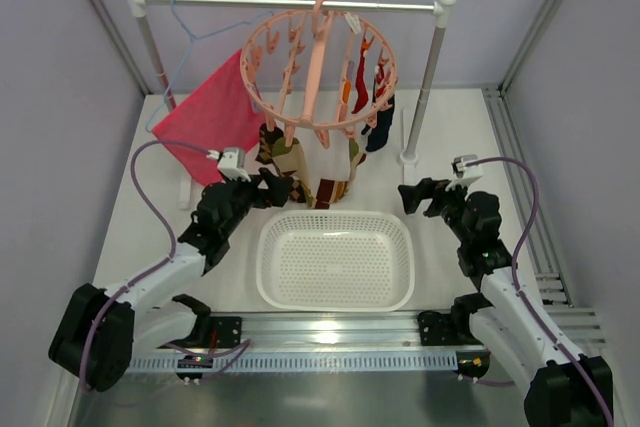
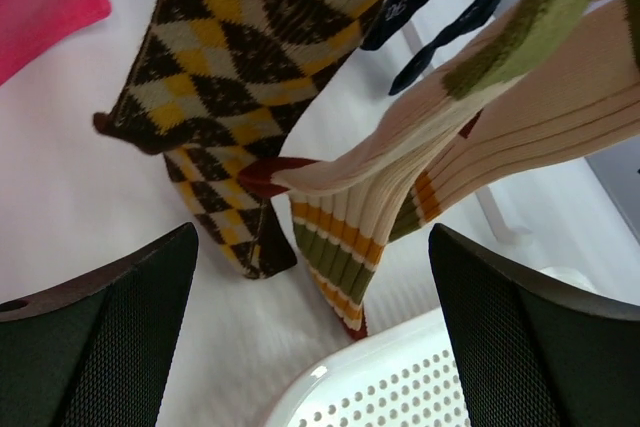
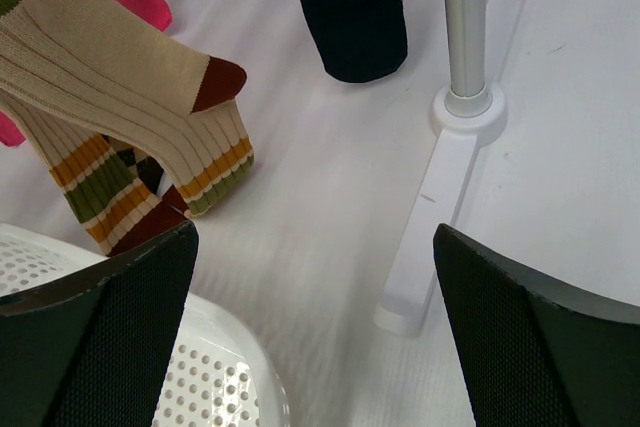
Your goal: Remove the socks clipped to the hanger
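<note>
The salmon-pink ring hanger (image 1: pixel 318 67) hangs by its hook from the rail (image 1: pixel 290 3). Clipped socks dangle from it: brown argyle socks (image 1: pixel 283 157) at the left, tan striped socks (image 1: pixel 340 182) in the middle, a red sock (image 1: pixel 361 87) and navy socks (image 1: pixel 381 122) at the right. My left gripper (image 1: pixel 277 187) is open and empty, just below and in front of the argyle socks (image 2: pixel 225 67) and the striped socks (image 2: pixel 380 217). My right gripper (image 1: pixel 412 197) is open and empty, right of the striped socks (image 3: pixel 130 137), near a navy sock (image 3: pixel 350 17).
A white perforated basket (image 1: pixel 336 259) sits between the arms, its rim also in the left wrist view (image 2: pixel 400 377) and the right wrist view (image 3: pixel 230 357). A pink-red cloth (image 1: pixel 210 117) hangs on a light-blue wire hanger (image 1: pixel 190 22). The rack's right post and foot (image 3: pixel 455 147) stand close.
</note>
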Motion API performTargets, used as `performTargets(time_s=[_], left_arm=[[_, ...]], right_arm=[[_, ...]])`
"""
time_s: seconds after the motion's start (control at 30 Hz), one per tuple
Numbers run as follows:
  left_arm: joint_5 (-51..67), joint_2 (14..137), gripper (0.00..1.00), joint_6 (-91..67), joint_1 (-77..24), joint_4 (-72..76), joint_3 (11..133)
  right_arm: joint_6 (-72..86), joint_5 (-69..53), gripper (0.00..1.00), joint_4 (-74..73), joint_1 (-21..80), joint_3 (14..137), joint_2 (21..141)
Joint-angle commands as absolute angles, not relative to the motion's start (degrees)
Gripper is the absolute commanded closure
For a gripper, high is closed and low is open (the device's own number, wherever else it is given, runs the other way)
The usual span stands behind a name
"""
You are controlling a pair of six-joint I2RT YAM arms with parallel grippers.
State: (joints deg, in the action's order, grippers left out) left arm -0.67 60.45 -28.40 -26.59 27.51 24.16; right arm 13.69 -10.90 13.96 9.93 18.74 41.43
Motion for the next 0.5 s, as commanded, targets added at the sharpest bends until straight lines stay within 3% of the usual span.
performTargets(time_s=[0.0, 0.47], left_arm=[[1.76, 62.22, 0.06, -29.09, -27.33, 38.32, 24.87], [1.94, 72.42, 0.11, -27.16, -31.46, 52.37, 26.19]], right_arm=[[13.80, -12.13, 0.00, 18.19, 10.28, 18.54, 41.92], [14.06, -13.01, 0.00, 19.77, 10.55, 18.28, 43.42]])
